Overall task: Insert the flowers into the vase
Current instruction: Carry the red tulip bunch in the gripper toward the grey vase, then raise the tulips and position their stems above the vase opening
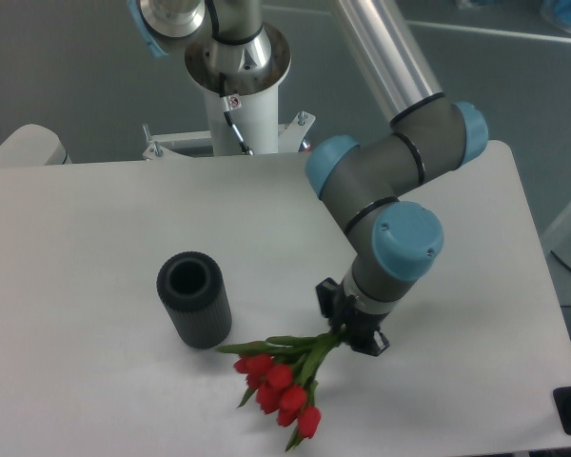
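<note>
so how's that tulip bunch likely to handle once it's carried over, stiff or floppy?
Probably floppy: the tulips are held by the stems at the end effector, and the buds fan out low. Likely light, since the thin stems carry it. The splayed leaves may snag the vase at its narrow mouth.

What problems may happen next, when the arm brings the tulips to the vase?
1. The flowers hang with the red buds pointing down and toward the camera, while the stems are at the gripper. The bunch probably must be turned before the stems can enter.
2. The leaves spread wide and already reach close to the vase, whose mouth looks narrow. They may catch on the rim.
3. The vase stands free on the table, so a sideways push may tip it over.
</note>
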